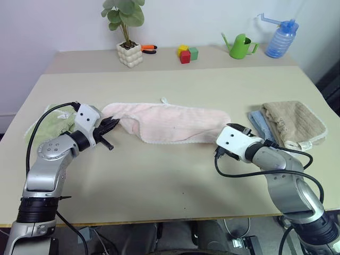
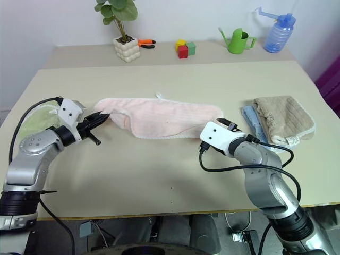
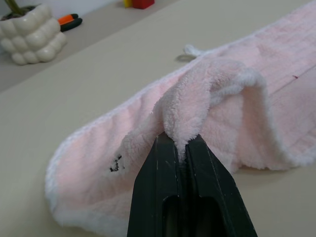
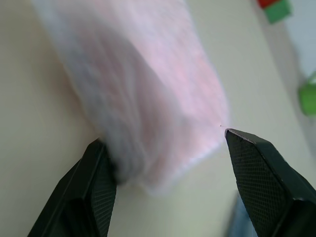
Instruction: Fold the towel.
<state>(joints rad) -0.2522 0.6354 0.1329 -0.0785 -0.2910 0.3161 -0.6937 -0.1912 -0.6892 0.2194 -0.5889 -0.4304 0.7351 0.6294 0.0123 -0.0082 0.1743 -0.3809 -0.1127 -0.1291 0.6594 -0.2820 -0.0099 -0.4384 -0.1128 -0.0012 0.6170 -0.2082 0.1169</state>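
Observation:
The pale pink towel (image 1: 170, 122) lies as a long doubled strip across the middle of the table. My left gripper (image 1: 112, 126) is shut on a raised pinch of its left end. The left wrist view shows the pile squeezed between the black fingers (image 3: 168, 182), with a small dark mark (image 3: 116, 164) beside them. My right gripper (image 4: 165, 148) is open at the towel's right end (image 4: 148, 98), which lies between and just past the fingers; one finger (image 4: 94, 187) is against the towel's edge. From the head, the right hand's white housing (image 1: 234, 139) covers that end.
A folded green towel (image 1: 56, 119) lies under my left arm. Folded blue (image 1: 257, 121) and beige (image 1: 292, 122) towels sit at the right. Along the back stand a potted plant (image 1: 129, 53), pliers (image 1: 149, 48), coloured blocks (image 1: 187, 53), a green watering can (image 1: 241, 47) and a blue spray bottle (image 1: 280, 38).

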